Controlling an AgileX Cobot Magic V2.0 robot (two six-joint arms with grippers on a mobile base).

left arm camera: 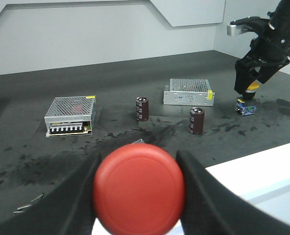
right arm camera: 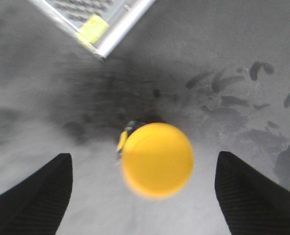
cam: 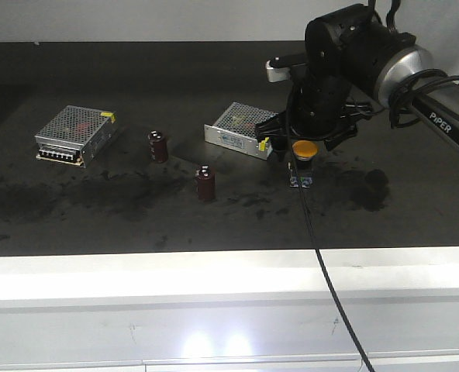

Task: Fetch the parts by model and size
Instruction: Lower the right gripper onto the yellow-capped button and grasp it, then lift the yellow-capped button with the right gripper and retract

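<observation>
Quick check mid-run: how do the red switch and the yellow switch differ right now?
Colour: the red switch has a red cap, the yellow switch a yellow one. State: the red switch sits in the left end effector, apparently gripped; the yellow switch stands free on the table, the right end effector open above it. The yellow switch's base shows; the red switch's is hidden. Both have round mushroom caps.

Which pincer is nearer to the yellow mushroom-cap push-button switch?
Right. The right pincer hangs open directly above the yellow mushroom-cap push-button switch. The left pincer is far off across the table, gripping a red mushroom-cap push-button switch.
</observation>
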